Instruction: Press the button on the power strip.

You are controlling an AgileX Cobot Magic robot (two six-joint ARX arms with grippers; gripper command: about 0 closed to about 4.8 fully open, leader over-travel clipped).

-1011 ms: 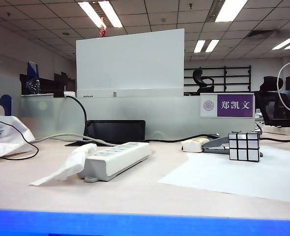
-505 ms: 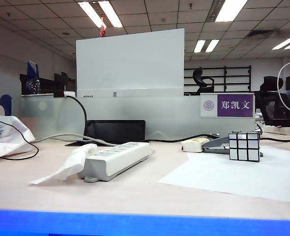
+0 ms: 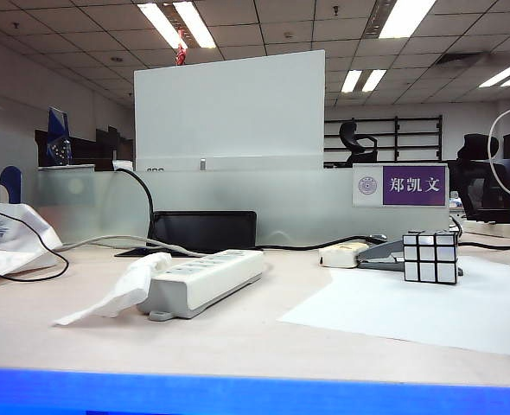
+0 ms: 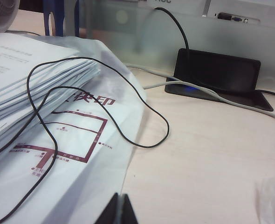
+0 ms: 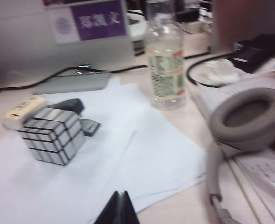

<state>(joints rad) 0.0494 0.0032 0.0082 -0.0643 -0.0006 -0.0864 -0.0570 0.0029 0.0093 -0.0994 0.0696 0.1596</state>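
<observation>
In the exterior view, the power strip (image 3: 205, 281) is lying on the pale desk (image 3: 238, 333), left of centre, running from near-left to far-right, with its grey cable (image 3: 108, 242) trailing off to the left. A crumpled white tissue (image 3: 121, 290) is resting against its near left end. Behind it a black stand (image 3: 203, 231) is sitting at the frosted partition. To the right, a Rubik's cube (image 3: 430, 257) is standing at the far edge of a white paper sheet (image 3: 428, 311), with a grey stapler (image 3: 359, 253) just beside it on the left. Neither arm is showing here.

In the left wrist view, the left gripper (image 4: 119, 212) is hovering over the desk's left side with its finger tips pressed together, beside a stack of printed papers (image 4: 35, 88) crossed by a thin black wire (image 4: 100, 107).

In the right wrist view, slightly blurred, the right gripper (image 5: 120, 209) is hanging over the paper sheet (image 5: 128, 158), tips seemingly touching. The cube (image 5: 51, 134), a plastic bottle (image 5: 165, 65) and grey headphones (image 5: 249, 119) are lying beyond it.
</observation>
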